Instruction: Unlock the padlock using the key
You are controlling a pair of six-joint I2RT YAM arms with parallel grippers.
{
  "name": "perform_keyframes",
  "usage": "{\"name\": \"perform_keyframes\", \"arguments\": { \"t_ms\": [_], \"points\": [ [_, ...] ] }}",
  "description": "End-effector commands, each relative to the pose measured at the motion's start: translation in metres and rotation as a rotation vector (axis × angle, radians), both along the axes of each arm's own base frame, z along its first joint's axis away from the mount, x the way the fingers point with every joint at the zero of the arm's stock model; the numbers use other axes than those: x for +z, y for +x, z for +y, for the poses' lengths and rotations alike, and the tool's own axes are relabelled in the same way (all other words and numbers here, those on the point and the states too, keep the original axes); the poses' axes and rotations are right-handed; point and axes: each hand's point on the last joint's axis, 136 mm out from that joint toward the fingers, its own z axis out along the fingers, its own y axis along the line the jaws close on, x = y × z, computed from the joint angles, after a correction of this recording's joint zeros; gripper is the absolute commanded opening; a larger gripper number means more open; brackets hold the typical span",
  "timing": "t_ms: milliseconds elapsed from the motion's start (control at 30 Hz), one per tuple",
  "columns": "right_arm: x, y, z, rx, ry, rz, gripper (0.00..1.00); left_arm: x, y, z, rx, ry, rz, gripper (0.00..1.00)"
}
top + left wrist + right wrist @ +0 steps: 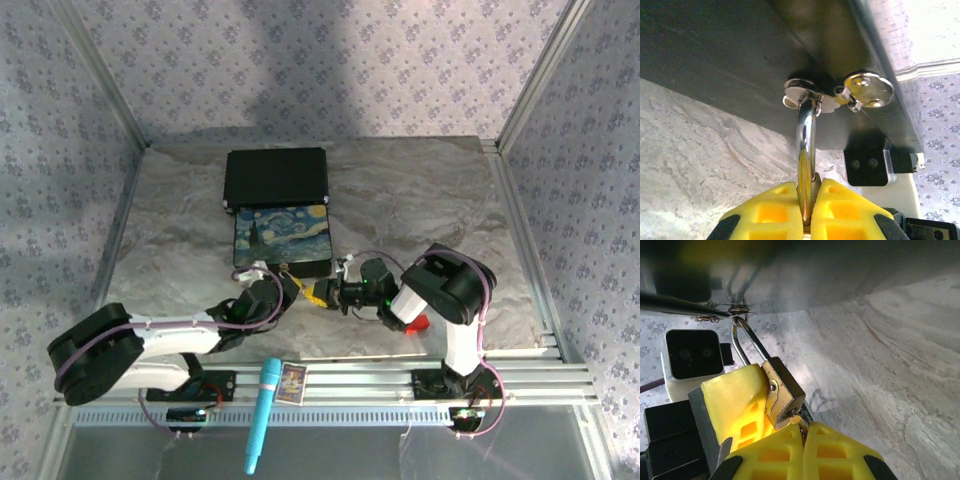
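The very small silvery metal key is almost all hidden. Just a shiny bit peeks out between the bumpy yellow pads of the right pincer, squeezed shut on it, right under the little brass-gold padlock. The left pincer clamps tight on the padlock's smooth, curved silvery loop. Above it, the loop hooks through a metal ring on the black box.

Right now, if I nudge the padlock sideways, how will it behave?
Likely swings rather than slides: the padlock is hooked by its shackle through the latch on the box. Brass body and metal loop look rigid, heavyish for their size. The polished shackle may slip in the left gripper.
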Motion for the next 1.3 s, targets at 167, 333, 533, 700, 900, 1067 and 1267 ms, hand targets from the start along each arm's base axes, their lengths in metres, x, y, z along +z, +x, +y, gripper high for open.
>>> {"name": "perform_keyframes", "arguments": {
  "t_ms": [167, 333, 533, 700, 900, 1067, 1267],
  "points": [
    [0.023, 0.026, 0.005, -0.055, 0.074, -0.064, 0.0, 0.025, -0.009, -0.039, -0.129, -0.106, -0.013, 0.0],
    [0.035, 0.024, 0.008, -0.08, 0.036, -0.135, 0.0, 0.01, -0.01, -0.042, -0.12, -0.068, 0.042, 0.0],
    [0.021, 0.021, 0.004, -0.142, -0.001, -0.137, 0.0, -0.005, -0.009, -0.053, -0.129, -0.065, 0.089, 0.0],
    [0.009, 0.016, 0.005, -0.169, -0.055, -0.158, 0.0, -0.013, -0.009, -0.058, -0.128, -0.073, 0.111, 0.0],
    [0.012, 0.017, 0.01, -0.18, -0.032, -0.153, 0.0, -0.016, -0.01, -0.059, -0.125, -0.074, 0.124, 0.0],
    [0.009, 0.024, 0.007, -0.194, 0.015, -0.068, 0.0, -0.011, -0.008, -0.057, -0.1, -0.117, 0.112, 0.0],
    [0.001, 0.03, 0.005, -0.208, 0.03, 0.046, 0.05, -0.006, -0.009, -0.057, -0.105, -0.123, 0.101, 0.0]
  ]
}}
